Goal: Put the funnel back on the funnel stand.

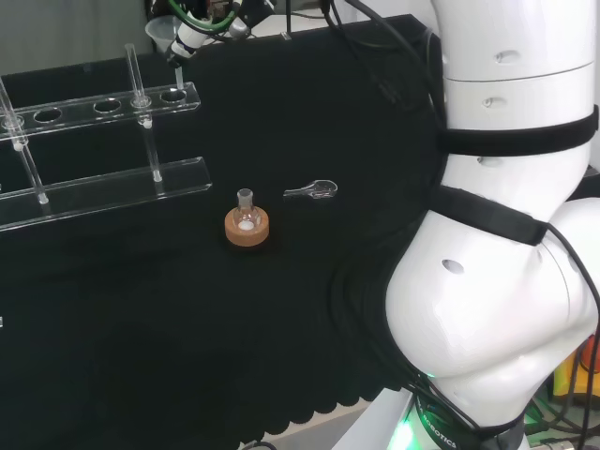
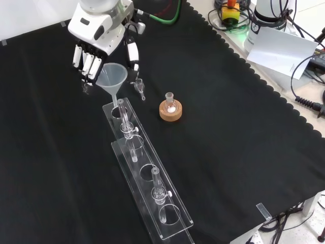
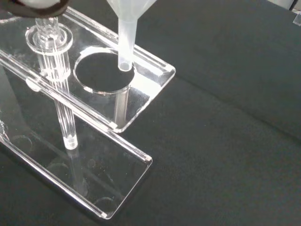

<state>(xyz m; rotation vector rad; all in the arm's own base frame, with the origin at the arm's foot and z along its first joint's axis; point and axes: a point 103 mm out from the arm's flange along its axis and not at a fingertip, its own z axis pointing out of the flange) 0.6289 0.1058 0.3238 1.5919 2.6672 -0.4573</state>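
No readable text, label, number or sign anywhere on the bench or the ware. Faint lettering on the arm's base ring (image 1: 439,433) in the head view, too small and skewed to make out. No marking on the white card (image 2: 282,53) at the front view's upper right. Nothing printed on the clear funnel stand (image 2: 147,180).

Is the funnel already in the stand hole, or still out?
Out: the funnel's tip hangs over the end hole's rim in the stand.
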